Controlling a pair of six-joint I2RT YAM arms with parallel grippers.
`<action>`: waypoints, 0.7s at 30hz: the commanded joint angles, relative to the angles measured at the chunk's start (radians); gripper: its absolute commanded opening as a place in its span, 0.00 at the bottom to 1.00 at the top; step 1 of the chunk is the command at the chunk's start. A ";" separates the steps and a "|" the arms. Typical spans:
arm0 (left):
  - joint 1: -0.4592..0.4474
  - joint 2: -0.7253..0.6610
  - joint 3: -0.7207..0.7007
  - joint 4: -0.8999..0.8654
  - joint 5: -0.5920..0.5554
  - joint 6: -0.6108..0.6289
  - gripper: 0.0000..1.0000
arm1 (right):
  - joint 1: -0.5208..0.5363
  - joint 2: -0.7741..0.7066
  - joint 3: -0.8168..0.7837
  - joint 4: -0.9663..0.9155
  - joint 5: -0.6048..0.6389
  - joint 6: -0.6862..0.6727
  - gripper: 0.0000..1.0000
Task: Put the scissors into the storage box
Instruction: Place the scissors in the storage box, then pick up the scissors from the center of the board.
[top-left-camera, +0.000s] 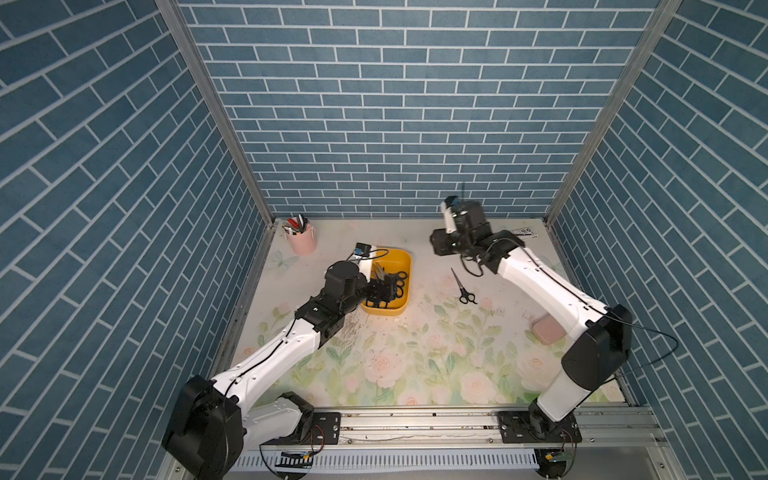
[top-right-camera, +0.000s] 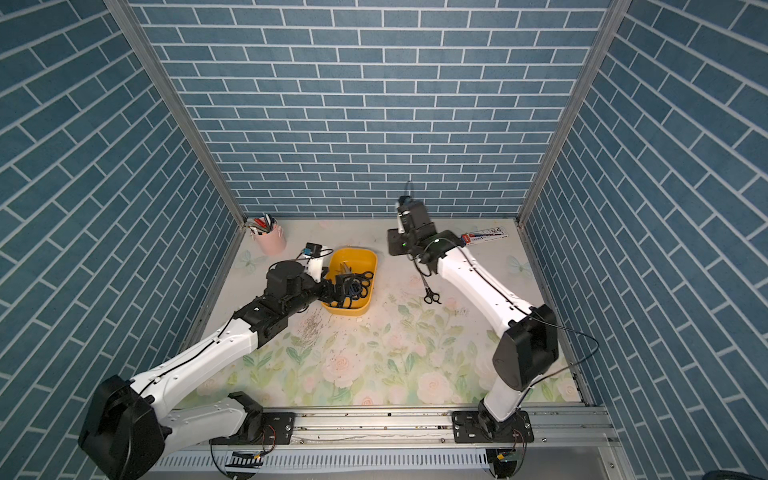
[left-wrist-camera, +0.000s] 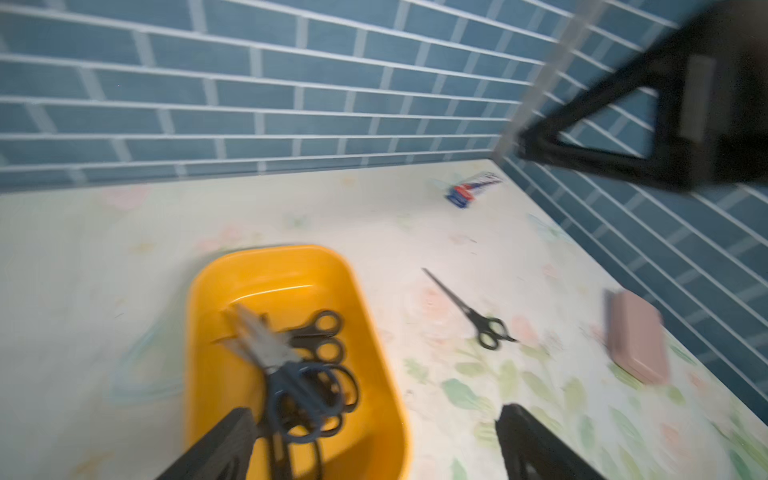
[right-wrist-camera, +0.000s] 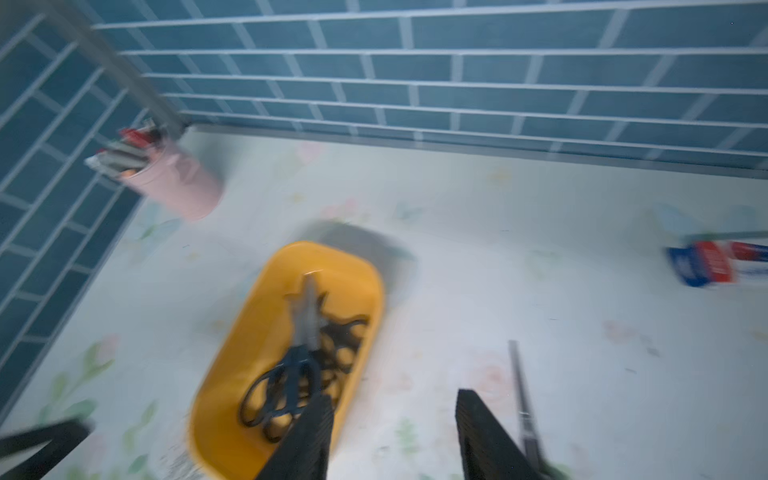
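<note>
In both top views my left gripper (top-left-camera: 386, 291) hangs over the yellow box (top-left-camera: 405, 259) of scissors (top-left-camera: 401, 276), one loose pair (top-left-camera: 464, 289) lying on the table (top-left-camera: 415, 353) apart from it; my left wrist view shows that gripper spread and empty; my blurred right wrist view seems to show my right gripper (right-wrist-camera: 392, 397) parted, holding nothing.

A robot-lab test cell is suggested: a floral-printed tabletop (top-left-camera: 415, 365) is enclosed by panels (top-left-camera: 374, 104) printed as blue brick and framed by aluminium posts (top-left-camera: 210, 104), while the left arm (top-left-camera: 270, 357) and right arm (top-left-camera: 540, 286) are bolted to an aluminium rail (top-left-camera: 415, 424)
</note>
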 joint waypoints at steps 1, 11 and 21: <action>-0.076 0.064 0.070 0.038 0.135 0.113 0.94 | -0.108 0.040 -0.120 -0.122 -0.089 -0.154 0.49; -0.200 0.239 0.142 0.051 0.174 0.094 0.93 | -0.147 0.154 -0.231 -0.176 -0.077 -0.264 0.41; -0.204 0.243 0.156 -0.008 0.105 0.119 0.94 | -0.142 0.227 -0.239 -0.194 -0.045 -0.305 0.37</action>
